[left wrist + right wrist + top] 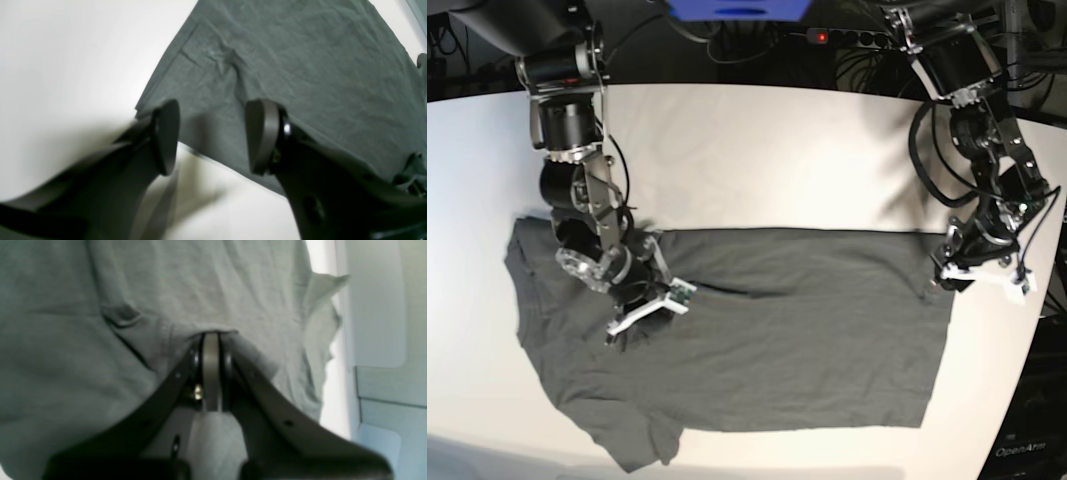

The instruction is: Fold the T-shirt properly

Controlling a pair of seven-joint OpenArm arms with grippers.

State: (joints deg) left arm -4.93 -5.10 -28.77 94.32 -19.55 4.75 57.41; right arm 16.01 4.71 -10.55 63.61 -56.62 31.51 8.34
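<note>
Lying under both jaws: T-shirt (777,340).

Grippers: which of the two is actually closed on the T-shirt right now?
The right gripper: its jaws are pinched shut on the T-shirt. The left gripper is open over a corner.

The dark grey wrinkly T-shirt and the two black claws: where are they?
Dark grey T-shirt (807,340), base view, middle of its body.
Left gripper (211,136), left wrist view, gap between open jaws.
Right gripper (211,340), right wrist view, shut tips.
</note>
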